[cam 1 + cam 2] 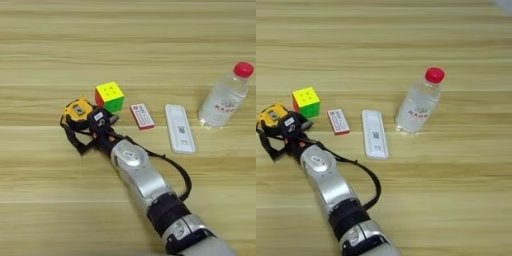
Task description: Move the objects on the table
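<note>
The round yellow-and-black tape measure (78, 109) lies at the left of the table (60, 200), and a thin black strap (72, 137) loops from it toward me. My right gripper (91, 120) is open close by the tape measure's right side, at the end of the silver forearm (137, 175) that reaches in from the bottom right. The yellow-green-red puzzle cube (110, 96) stands just right of the tape measure. The flat red-and-white packet (142, 116) lies right of the cube.
A long white flat device (179, 128) lies right of the packet. A clear plastic bottle with a red cap (225, 97) stands further right. A black cable (181, 175) loops off the forearm above the table.
</note>
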You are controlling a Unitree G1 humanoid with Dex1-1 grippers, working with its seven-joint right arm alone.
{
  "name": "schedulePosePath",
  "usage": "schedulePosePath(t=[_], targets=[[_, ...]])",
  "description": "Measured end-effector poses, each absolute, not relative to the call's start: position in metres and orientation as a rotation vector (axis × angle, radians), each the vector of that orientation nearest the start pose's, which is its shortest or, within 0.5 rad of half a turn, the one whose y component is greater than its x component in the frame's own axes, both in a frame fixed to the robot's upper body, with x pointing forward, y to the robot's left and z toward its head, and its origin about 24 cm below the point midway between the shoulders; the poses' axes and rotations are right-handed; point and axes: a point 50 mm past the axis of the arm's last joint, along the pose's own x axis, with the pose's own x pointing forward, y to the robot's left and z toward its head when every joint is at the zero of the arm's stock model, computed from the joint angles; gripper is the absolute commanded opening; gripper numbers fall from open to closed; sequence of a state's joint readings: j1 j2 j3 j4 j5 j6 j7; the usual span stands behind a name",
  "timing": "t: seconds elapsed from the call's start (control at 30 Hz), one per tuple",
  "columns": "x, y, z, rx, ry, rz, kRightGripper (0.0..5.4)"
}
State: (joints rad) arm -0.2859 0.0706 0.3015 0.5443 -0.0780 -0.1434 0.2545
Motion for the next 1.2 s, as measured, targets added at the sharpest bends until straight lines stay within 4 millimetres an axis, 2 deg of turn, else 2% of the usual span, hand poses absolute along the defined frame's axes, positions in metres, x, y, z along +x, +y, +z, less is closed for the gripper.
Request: schedulePosePath(t=[0.1, 0.37, 0.47, 0.53, 0.73, 0.9, 1.2], targets=[[0.272, -0.032, 0.011, -0.128, 0.076, 0.650, 5.37], [0.262, -0.031, 0.054, -0.139, -0.116, 0.627, 5.37], [0.263, -0.039, 0.081, -0.119, -0.206, 0.579, 5.37], [0.266, -0.043, 0.086, -0.116, -0.216, 0.547, 5.37], [0.285, -0.065, 0.078, -0.133, -0.166, 0.394, 5.37], [0.301, -0.080, 0.064, -0.147, -0.093, 0.304, 5.37], [0.310, -0.084, 0.038, -0.116, 0.027, 0.313, 5.37]])
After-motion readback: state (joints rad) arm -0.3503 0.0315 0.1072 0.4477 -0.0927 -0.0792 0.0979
